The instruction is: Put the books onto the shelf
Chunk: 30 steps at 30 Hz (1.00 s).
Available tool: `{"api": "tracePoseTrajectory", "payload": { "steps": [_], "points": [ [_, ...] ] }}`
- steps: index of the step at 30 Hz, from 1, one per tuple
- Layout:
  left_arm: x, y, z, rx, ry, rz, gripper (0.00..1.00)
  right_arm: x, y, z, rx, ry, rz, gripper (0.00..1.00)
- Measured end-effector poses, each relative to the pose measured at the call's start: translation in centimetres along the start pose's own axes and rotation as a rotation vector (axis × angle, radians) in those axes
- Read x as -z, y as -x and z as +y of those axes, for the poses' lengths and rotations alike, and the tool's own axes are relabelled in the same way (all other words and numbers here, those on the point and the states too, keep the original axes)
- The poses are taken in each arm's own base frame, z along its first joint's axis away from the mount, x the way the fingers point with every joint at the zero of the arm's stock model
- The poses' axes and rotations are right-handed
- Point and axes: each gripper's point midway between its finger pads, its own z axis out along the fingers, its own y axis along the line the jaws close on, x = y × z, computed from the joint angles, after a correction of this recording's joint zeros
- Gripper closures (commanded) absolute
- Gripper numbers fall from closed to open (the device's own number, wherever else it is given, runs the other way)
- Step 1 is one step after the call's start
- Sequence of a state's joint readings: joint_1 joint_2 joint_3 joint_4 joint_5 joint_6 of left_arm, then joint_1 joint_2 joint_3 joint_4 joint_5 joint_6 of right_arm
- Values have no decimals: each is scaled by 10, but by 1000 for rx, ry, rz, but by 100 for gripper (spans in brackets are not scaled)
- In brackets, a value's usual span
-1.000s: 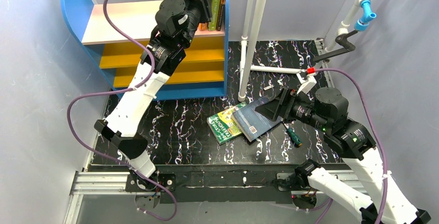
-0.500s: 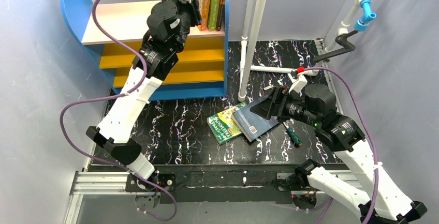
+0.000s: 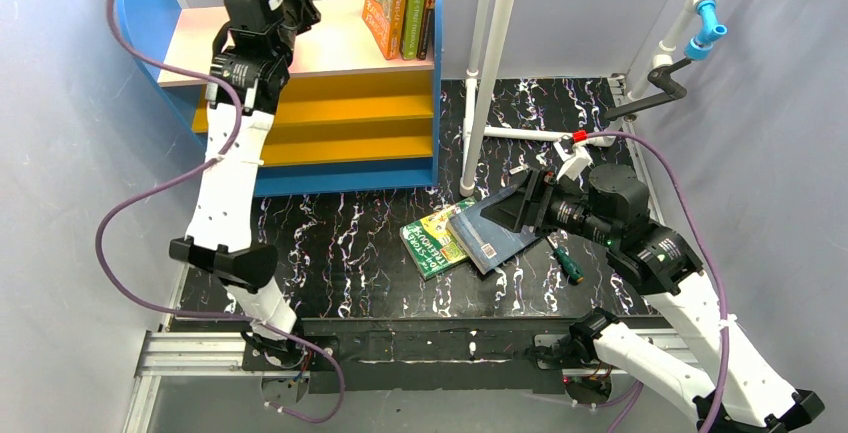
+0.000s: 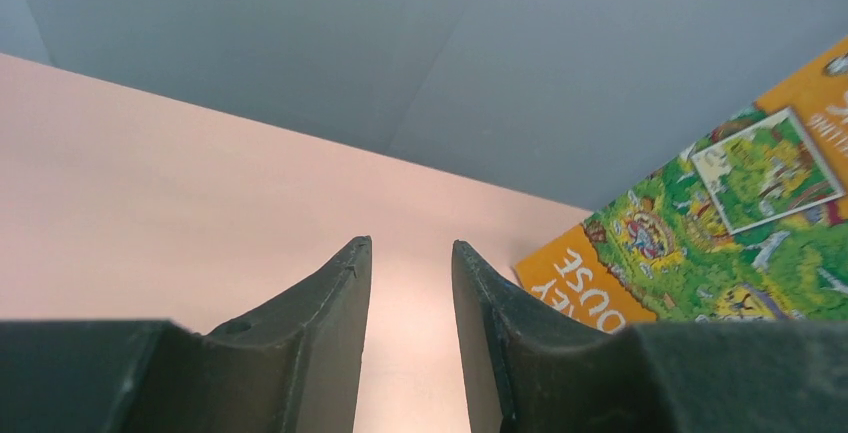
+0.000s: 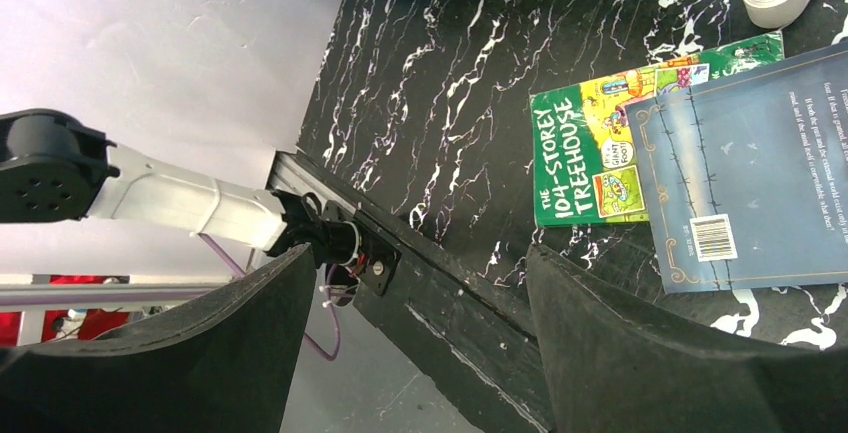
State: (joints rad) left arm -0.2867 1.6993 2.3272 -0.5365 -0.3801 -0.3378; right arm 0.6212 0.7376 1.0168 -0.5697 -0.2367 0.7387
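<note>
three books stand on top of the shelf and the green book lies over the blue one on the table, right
Almost: the blue book lies over the green book, not under it, as the right wrist view shows. Three books do stand on top of the shelf.

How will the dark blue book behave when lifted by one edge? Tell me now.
The dark blue book looks a thin paperback, so it would probably sag if lifted by one edge. It lies flat, overlapping the 104-Storey Treehouse book, so a push may drag that one along. Flat, it should not roll or tip.
</note>
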Motion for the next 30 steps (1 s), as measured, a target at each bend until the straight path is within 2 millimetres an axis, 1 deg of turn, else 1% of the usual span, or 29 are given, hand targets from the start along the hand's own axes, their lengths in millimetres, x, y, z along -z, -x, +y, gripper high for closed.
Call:
{"api": "tracePoseTrajectory", "payload": {
  "steps": [2,3,8,10,12,20,23,25,30],
  "points": [
    [-9,-15,-3,8,-16,42,69,1,1,2,3,9,-6,16],
    [-14,-25,-6,9,-29,72,69,1,1,3,4,12,-7,16],
    [-34,-68,-22,27,-92,185,71,2,2,5,7,23,-11,16],
    [-37,-82,-25,35,-108,228,72,2,2,5,8,25,-11,16],
    [-38,-92,-29,43,-124,257,72,1,2,5,8,26,-8,16],
    [-38,-97,-42,68,-188,283,72,-10,-2,0,-6,7,32,16],
    [-44,-103,-48,75,-208,291,72,-13,-3,-2,-11,-1,43,16],
    [-53,-104,-54,84,-227,280,72,-15,-4,-3,-13,-4,48,16],
    [-63,-107,-65,106,-261,270,73,-21,-6,-7,-20,-18,67,16]
  ]
}}
